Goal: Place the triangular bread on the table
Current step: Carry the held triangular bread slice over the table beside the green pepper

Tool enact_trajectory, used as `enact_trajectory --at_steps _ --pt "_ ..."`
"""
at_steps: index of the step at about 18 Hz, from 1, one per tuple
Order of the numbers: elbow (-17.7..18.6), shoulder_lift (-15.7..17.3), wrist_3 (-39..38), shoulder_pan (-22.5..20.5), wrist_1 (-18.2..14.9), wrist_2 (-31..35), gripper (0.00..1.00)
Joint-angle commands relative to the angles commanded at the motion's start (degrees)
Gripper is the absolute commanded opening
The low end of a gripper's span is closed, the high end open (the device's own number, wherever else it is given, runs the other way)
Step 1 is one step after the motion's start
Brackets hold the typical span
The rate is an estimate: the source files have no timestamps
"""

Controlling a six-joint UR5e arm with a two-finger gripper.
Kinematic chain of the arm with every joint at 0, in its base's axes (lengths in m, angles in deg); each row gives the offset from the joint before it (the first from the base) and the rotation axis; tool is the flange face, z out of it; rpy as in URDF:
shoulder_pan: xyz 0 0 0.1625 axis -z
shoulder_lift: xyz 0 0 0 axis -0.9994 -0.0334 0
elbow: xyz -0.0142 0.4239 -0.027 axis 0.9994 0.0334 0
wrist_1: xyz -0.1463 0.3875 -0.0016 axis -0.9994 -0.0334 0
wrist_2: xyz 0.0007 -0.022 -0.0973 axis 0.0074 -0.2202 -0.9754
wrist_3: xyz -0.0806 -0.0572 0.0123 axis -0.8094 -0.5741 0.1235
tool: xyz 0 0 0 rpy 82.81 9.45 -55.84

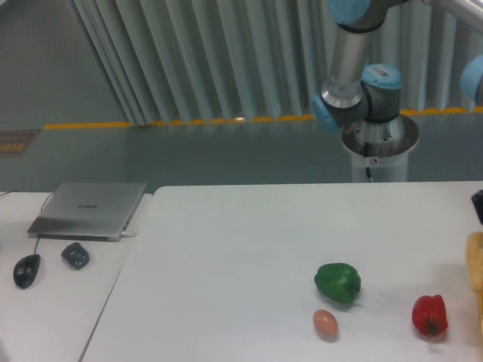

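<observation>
Backdrop: grey slatted wall and a yellow floor stripe run behind the white table [249,241], which fills the lower part of the fixed camera's only view.
Arm: the UR5e's grey tube and blue-capped joints [355,90] rise at upper right, above its silver base.
Claw: a dark sliver at the far right edge [478,205] is probably part of the gripper; too little shows to tell whether its fingers are wide, narrow or holding.
Bread: an orange-tan strip at the right edge [475,264], directly below that sliver, looks like the triangular bread, mostly cut off by the frame; its long axis cannot be judged.
Key relation: bread lies straight under the dark sliver, so the placing move likely runs leftward, toward bare tabletop.
Neighbours: red pepper [429,314] just left of the strip; green pepper [337,282] and egg [325,323] farther left.
Side desk: laptop [89,209] and mouse [26,270] close together, at left.
</observation>
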Motion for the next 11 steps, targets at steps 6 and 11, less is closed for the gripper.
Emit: enact_trajectory --at_steps 6,11 --pt "3.69 0.53 -6.34 7.13 0.53 0.44 0.14" --pt "7.21 0.70 -6.60 7.92 0.88 1.92 0.17"
